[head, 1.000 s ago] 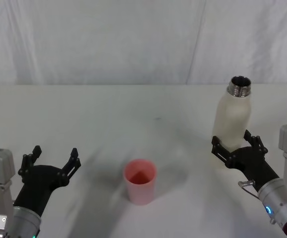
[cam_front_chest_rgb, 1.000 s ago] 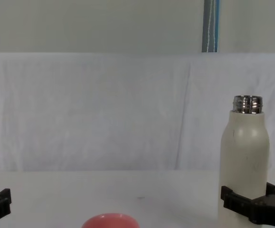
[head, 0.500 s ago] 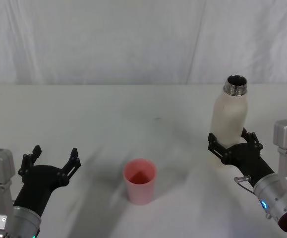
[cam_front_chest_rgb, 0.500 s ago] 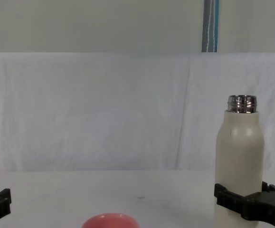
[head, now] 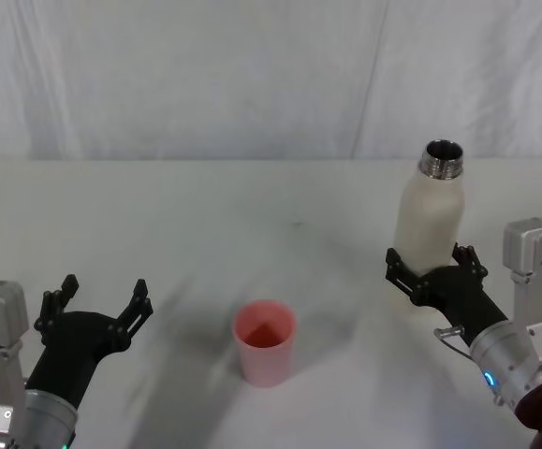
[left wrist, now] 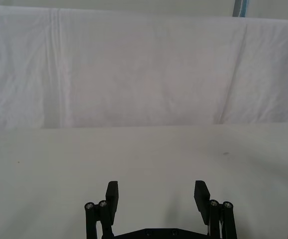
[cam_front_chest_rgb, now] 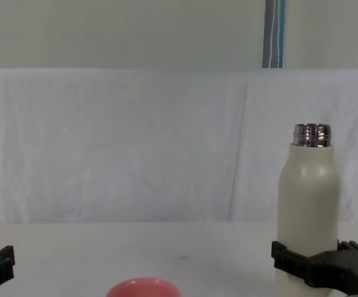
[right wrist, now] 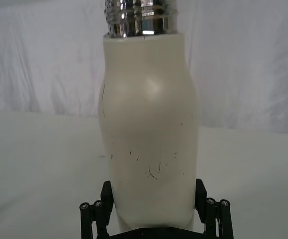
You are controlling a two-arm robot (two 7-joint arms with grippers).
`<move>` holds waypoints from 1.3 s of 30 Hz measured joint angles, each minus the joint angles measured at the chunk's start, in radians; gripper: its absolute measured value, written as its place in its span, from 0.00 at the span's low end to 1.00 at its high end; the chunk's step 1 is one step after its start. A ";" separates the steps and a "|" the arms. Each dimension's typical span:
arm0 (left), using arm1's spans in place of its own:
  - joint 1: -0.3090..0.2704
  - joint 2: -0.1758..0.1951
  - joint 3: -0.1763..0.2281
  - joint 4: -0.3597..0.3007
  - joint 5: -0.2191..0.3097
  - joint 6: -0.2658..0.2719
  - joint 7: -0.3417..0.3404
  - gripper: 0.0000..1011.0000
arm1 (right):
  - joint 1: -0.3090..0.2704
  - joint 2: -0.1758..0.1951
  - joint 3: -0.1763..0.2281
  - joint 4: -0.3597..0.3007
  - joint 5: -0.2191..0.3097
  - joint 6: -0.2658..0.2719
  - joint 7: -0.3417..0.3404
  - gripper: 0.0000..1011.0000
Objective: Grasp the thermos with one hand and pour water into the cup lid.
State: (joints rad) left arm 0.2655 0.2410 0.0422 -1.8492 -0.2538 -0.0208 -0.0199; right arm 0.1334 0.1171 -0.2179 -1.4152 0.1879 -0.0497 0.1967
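The cream-white thermos (head: 429,224) stands upright at the right of the white table, its open steel neck (head: 442,159) on top. My right gripper (head: 427,271) is open around its lower body, one finger on each side. The right wrist view has the thermos (right wrist: 150,139) rising between the black fingers (right wrist: 106,196), and the chest view has the thermos (cam_front_chest_rgb: 308,210) with the right gripper (cam_front_chest_rgb: 321,272) open around its base. The salmon-pink cup lid (head: 265,341) sits upright near the table's front middle, its rim (cam_front_chest_rgb: 143,288) low in the chest view. My left gripper (head: 95,309) is open at the front left, holding nothing.
A white cloth covers the table (head: 252,224) and hangs as a backdrop (head: 252,75) behind. The left gripper (left wrist: 157,196) faces bare cloth in the left wrist view. A wide gap of table lies between the cup lid and the thermos.
The right gripper has moved the thermos a little to the left, toward the cup lid, keeping it upright. The left arm and the cup lid have not moved.
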 joint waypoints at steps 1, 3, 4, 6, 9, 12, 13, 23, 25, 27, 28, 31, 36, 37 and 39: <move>0.000 0.000 0.000 0.000 0.000 0.000 0.000 0.99 | 0.002 -0.001 0.000 0.003 -0.001 0.000 -0.001 0.99; 0.000 0.000 0.000 0.000 0.000 0.000 0.000 0.99 | 0.007 -0.006 -0.001 0.012 -0.004 -0.002 -0.006 0.99; 0.000 0.000 0.000 0.000 0.000 0.000 0.000 0.99 | 0.007 -0.006 -0.001 0.012 -0.004 -0.002 -0.006 0.99; 0.000 0.000 0.000 0.000 0.000 0.000 0.000 0.99 | 0.012 -0.011 -0.002 0.018 -0.007 -0.004 -0.011 0.99; 0.000 0.000 0.000 0.000 0.000 0.000 0.000 0.99 | 0.012 -0.010 -0.002 0.018 -0.007 -0.004 -0.011 0.99; 0.000 0.000 0.000 0.000 0.000 0.000 0.000 0.99 | 0.011 -0.010 -0.002 0.018 -0.007 -0.004 -0.011 0.99; 0.000 0.000 0.000 0.000 0.000 0.000 0.000 0.99 | 0.011 -0.010 -0.002 0.018 -0.007 -0.004 -0.011 0.99; 0.000 0.000 0.000 0.000 0.000 0.000 0.000 0.99 | 0.010 -0.009 -0.001 0.017 -0.007 -0.003 -0.011 0.95; 0.000 0.000 0.000 0.000 0.000 0.000 0.000 0.99 | 0.010 -0.009 -0.002 0.017 -0.007 -0.003 -0.011 0.95; 0.000 0.000 0.000 0.000 0.000 0.000 0.000 0.99 | 0.010 -0.009 -0.001 0.017 -0.007 -0.003 -0.011 0.95; 0.000 0.000 0.000 0.000 0.000 0.000 0.000 0.99 | 0.010 -0.009 -0.002 0.016 -0.007 -0.003 -0.011 0.95; 0.000 0.000 0.000 0.000 0.000 0.000 0.000 0.99 | 0.010 -0.008 -0.002 0.016 -0.006 -0.003 -0.011 0.95; 0.000 0.000 0.000 0.000 0.000 0.000 0.000 0.99 | 0.010 -0.008 -0.002 0.016 -0.006 -0.003 -0.011 0.95; 0.000 0.000 0.000 0.000 0.000 0.000 0.000 0.99 | 0.010 -0.008 -0.002 0.016 -0.006 -0.002 -0.010 0.95; 0.000 0.000 0.000 0.000 0.000 0.000 0.000 0.99 | 0.010 -0.008 -0.002 0.016 -0.006 -0.002 -0.010 0.95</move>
State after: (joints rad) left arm 0.2655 0.2409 0.0421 -1.8493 -0.2538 -0.0208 -0.0199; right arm 0.1432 0.1092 -0.2194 -1.3996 0.1817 -0.0522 0.1866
